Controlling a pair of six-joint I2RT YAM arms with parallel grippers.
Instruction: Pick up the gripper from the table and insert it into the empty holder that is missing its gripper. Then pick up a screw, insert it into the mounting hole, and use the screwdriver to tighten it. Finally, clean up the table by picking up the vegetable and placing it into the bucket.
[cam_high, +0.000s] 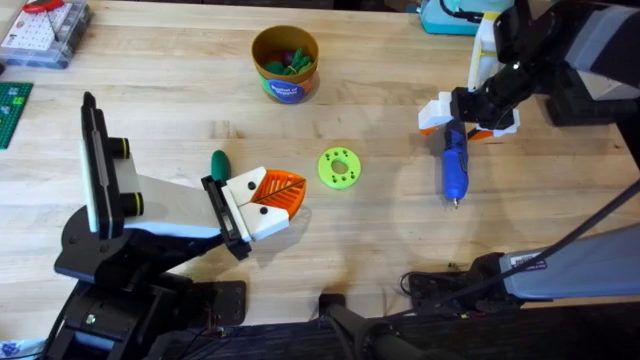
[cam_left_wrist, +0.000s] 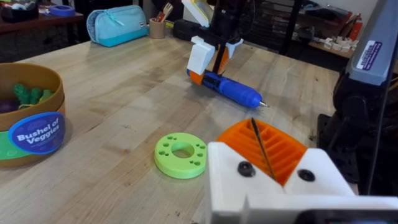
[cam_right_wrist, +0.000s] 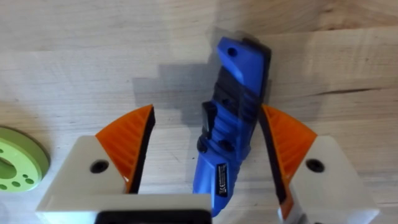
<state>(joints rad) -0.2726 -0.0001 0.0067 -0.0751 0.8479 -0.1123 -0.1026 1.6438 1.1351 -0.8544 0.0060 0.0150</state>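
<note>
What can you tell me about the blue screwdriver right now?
The blue electric screwdriver lies flat on the wooden table at the right, with a blue plastic body, a black grip section and a thin metal bit pointing toward the arms' bases. The right gripper straddles its handle end, orange-padded fingers open on either side, not yet touching.

Table (cam_high: 400, 120): pale wood, visible grain, smooth matt finish. Screwdriver (cam_right_wrist: 233, 124): glossy blue plastic body with black inserts; green disc (cam_left_wrist: 181, 155): matt plastic. Right gripper (cam_right_wrist: 205, 146) fingers: white plastic with orange ribbed pads (cam_right_wrist: 127, 143).
</note>
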